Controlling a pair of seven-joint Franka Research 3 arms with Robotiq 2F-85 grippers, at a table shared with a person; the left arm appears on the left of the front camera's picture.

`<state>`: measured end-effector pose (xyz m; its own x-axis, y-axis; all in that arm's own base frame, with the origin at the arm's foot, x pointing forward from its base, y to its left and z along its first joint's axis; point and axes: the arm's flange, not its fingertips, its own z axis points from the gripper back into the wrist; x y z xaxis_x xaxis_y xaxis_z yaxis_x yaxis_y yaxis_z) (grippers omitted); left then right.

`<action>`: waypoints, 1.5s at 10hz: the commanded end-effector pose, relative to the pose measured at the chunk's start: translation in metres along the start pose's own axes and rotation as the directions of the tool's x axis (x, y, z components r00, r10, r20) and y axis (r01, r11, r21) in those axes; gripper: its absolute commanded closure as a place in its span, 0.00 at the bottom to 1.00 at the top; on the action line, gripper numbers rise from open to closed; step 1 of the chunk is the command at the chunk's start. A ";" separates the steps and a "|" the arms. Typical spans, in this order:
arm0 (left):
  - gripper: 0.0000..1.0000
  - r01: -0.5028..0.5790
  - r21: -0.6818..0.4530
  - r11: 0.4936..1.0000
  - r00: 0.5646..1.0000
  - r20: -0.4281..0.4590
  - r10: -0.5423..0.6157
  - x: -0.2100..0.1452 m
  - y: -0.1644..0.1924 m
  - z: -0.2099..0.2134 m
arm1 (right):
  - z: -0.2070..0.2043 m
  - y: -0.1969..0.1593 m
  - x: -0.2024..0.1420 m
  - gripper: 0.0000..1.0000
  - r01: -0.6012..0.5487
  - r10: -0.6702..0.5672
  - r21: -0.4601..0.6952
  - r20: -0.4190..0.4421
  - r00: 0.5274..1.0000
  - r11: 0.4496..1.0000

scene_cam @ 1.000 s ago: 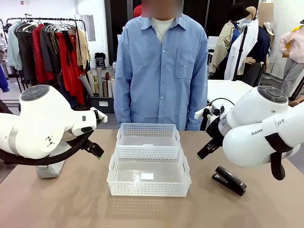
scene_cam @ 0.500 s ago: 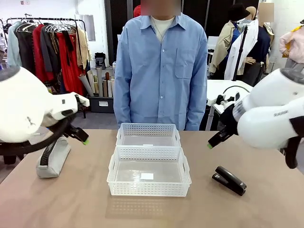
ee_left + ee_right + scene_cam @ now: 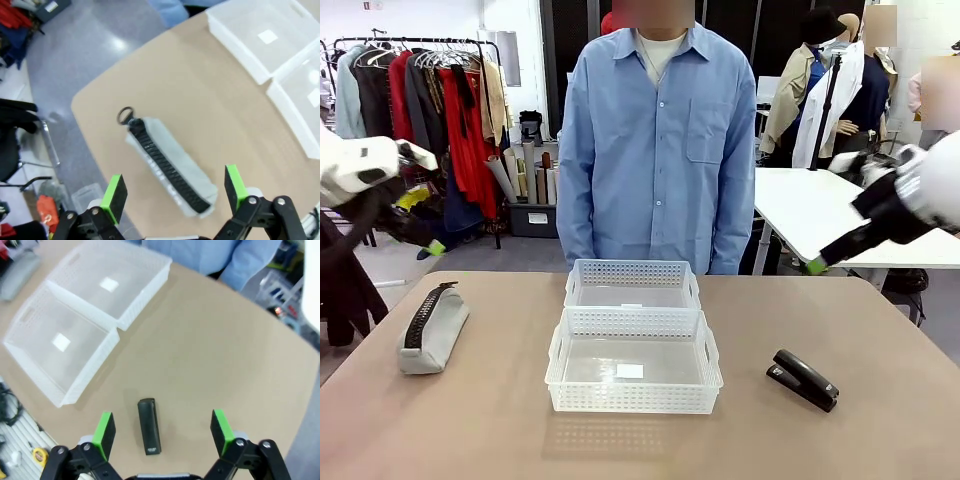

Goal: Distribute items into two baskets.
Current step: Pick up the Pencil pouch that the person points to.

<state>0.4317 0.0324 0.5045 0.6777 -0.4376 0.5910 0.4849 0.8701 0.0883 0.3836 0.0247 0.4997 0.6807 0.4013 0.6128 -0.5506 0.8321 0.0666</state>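
Outside both baskets, pouch left, stapler right

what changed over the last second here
Both arms drew back up and outward: the left arm to the left, uncovering the pouch, the right arm to the right, away from the stapler. Nothing was grasped or let go; the left claw and right claw are open and empty. Pouch, stapler, baskets and the person stayed put.
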 end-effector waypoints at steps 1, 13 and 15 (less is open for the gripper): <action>0.00 -0.038 0.005 0.999 0.999 0.008 0.038 -0.011 0.033 0.017 | 0.031 -0.026 -0.014 0.00 0.035 -0.037 0.063 0.029 0.999 0.997; 0.00 -0.161 -0.056 0.985 0.974 0.154 0.168 -0.081 0.095 0.075 | 0.116 -0.056 -0.090 0.00 0.101 -0.111 0.091 0.110 0.988 0.991; 0.00 -0.148 -0.059 0.987 0.976 0.151 0.156 -0.079 0.093 0.075 | 0.117 -0.057 -0.091 0.00 0.095 -0.105 0.088 0.109 0.988 0.992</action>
<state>0.3802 0.1637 0.5301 0.6719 -0.2451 0.6989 0.3863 0.9211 -0.0484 0.3076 -0.1084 0.5436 0.6972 0.2457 0.6735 -0.4986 0.8412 0.2093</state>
